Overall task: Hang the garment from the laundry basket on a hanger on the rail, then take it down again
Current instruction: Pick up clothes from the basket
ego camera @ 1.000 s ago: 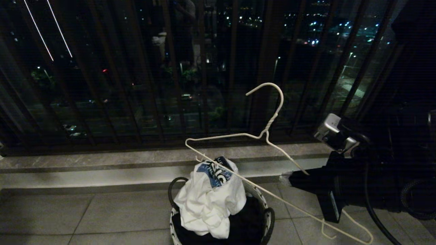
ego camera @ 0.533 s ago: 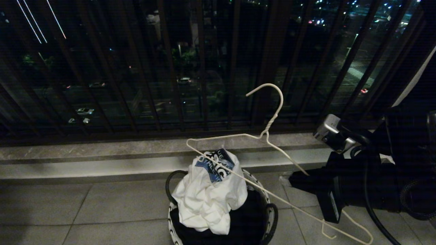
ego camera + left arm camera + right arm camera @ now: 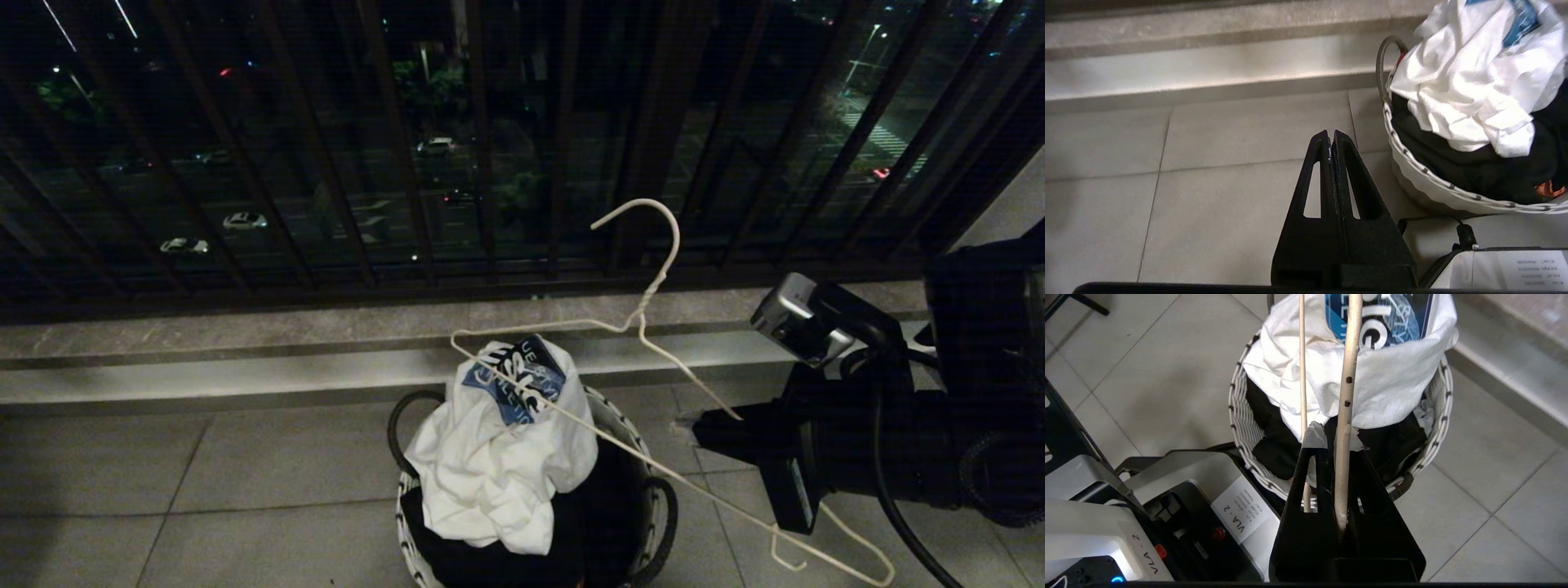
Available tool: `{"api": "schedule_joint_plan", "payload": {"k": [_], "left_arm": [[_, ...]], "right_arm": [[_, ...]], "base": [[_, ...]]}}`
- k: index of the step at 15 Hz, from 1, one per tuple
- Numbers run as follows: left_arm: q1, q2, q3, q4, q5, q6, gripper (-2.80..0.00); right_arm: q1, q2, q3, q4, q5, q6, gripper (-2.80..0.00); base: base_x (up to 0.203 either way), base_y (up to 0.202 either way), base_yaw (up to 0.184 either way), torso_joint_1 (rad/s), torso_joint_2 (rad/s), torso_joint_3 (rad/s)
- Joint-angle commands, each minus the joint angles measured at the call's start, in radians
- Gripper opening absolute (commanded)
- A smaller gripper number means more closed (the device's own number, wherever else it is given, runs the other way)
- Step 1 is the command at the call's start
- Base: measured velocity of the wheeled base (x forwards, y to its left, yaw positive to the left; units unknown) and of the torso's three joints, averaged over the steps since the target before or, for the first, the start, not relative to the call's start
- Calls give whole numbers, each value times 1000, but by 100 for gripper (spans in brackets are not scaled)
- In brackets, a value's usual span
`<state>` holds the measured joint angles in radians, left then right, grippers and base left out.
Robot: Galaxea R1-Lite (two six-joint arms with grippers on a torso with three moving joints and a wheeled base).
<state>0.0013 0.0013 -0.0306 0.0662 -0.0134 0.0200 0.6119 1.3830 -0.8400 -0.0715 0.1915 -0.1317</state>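
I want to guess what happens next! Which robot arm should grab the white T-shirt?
Probably the left. The left gripper is shut on nothing beside the laundry basket; the right gripper already holds the hanger over the T-shirt.

In front of me I see the dark balcony railing bars, standing upright in a row. Behind them it is night, with small city lights and some cars on a road far below. Under the bars runs a grey stone ledge with a paler step just below it. The floor is made of large grey tiles with thin joints between them. A black garment lies low, and near it I notice a small red cloth, mostly hidden.
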Motion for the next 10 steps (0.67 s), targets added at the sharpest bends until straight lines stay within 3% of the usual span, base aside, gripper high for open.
{"api": "schedule_joint_plan", "payload": {"k": [1,10], "left_arm": [[0,0,0,0,0,0,-280],[2,0,0,0,0,0,-280]], "right_arm": [[0,-3,-1,-1,2,-1,-280],[-1,-9,-2,-1,0,-2,-280]], "base": [[0,0,0,7,5,-198],[0,0,0,4,2,-169]]}}
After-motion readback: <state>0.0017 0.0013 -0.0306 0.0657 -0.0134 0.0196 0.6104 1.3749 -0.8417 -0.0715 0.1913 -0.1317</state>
